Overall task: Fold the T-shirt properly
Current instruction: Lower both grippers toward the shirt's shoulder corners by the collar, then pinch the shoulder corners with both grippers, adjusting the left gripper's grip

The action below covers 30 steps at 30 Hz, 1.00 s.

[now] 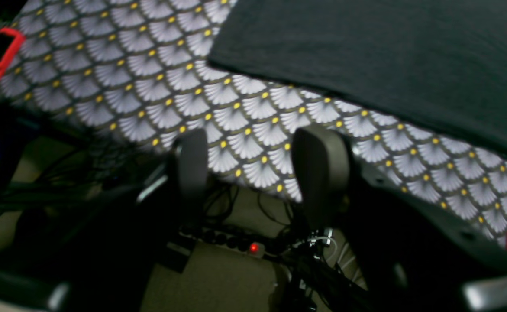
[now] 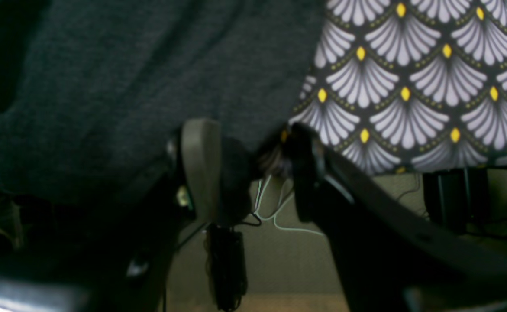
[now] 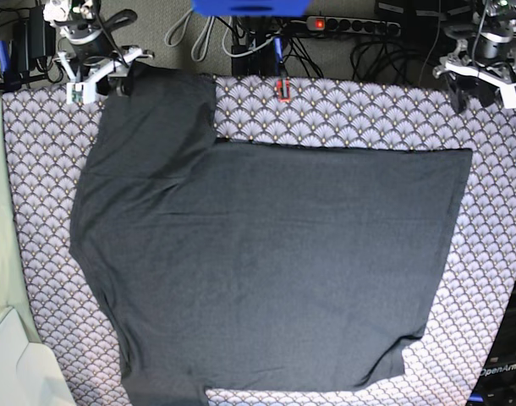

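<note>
Left wrist view: the left hand (image 1: 253,169) has its two dark fingers (image 1: 322,169) wide apart with nothing between them. It hangs past the edge of the bench, over a dim floor with black cables. Beyond the fingers lies the purple-white cloth with fan shapes and yellow dots (image 1: 158,86), and past that one smooth corner of the big dark grey soft T-shirt (image 1: 387,60).

Right wrist view: only here you can see the right hand (image 2: 249,169) up close. Its fingers (image 2: 199,164) stand apart, right at the hanging edge of the T-shirt (image 2: 127,86). No fabric is pinched. The fan cloth (image 2: 418,86) is beside it.

Base view: only this view shows the whole T-shirt (image 3: 266,262). It lies flat in the middle of the bench on the fan cloth (image 3: 495,220). One part reaches up to the far corner, touching the right hand (image 3: 101,76). The left hand (image 3: 482,80) is at the other far corner, apart from the shirt.

T-shirt look: plain dark grey, mostly smooth, a few soft creases, no print showing.

Far end: a long black power strip with a red light (image 3: 351,25).
</note>
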{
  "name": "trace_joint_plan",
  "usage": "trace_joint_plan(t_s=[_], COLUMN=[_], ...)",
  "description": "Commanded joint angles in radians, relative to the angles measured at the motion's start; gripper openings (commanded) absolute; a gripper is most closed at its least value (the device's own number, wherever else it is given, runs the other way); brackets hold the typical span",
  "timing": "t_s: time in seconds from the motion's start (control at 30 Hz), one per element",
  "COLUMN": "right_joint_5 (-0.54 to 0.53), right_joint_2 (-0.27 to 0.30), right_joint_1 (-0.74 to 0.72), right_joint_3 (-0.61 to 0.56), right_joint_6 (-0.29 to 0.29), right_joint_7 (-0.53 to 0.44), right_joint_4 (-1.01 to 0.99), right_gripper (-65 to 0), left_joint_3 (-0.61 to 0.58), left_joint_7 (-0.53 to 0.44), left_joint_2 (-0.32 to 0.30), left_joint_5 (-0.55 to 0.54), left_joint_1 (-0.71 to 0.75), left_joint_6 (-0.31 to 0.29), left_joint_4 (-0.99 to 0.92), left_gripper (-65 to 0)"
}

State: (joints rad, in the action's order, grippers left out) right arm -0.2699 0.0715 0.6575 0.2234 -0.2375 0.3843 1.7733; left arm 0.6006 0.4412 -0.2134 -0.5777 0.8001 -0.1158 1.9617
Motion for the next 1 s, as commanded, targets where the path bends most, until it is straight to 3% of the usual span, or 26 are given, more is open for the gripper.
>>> trace_joint_plan(t_s=[0.0, 0.3, 0.4, 0.53, 0.97], right_joint_5=[-0.006, -0.006, -0.006, -0.004, -0.004], right_joint_2=[-0.005, 0.001, 0.007, 0.007, 0.004], right_joint_1=[0.009, -0.055, -0.064, -0.064, -0.049], right_joint_3=[0.000, 0.003, 0.006, 0.006, 0.006], right_joint_6=[-0.015, -0.020, -0.070, -0.070, -0.070], right_joint_7=[0.002, 0.002, 0.002, 0.002, 0.002], right_joint_4=[0.010, -0.114, -0.140, -0.143, -0.143], right_gripper=[-37.6, -40.1, -49.6, -65.0, -65.0], left_joint_3=[0.011, 0.011, 0.011, 0.038, 0.103], left_joint_7=[-0.018, -0.018, -0.018, -0.018, -0.017], left_joint_2=[-0.010, -0.013, -0.014, -0.014, -0.017], left_joint_5=[-0.005, -0.005, -0.003, -0.003, -0.003], left_joint_1=[0.008, -0.009, -0.034, -0.074, -0.265], left_joint_6=[0.000, 0.000, 0.000, -0.002, -0.003], left_joint_4=[0.012, 0.012, -0.008, -0.048, -0.227], left_gripper=[-31.0, -31.0, -31.0, -31.0, -30.9])
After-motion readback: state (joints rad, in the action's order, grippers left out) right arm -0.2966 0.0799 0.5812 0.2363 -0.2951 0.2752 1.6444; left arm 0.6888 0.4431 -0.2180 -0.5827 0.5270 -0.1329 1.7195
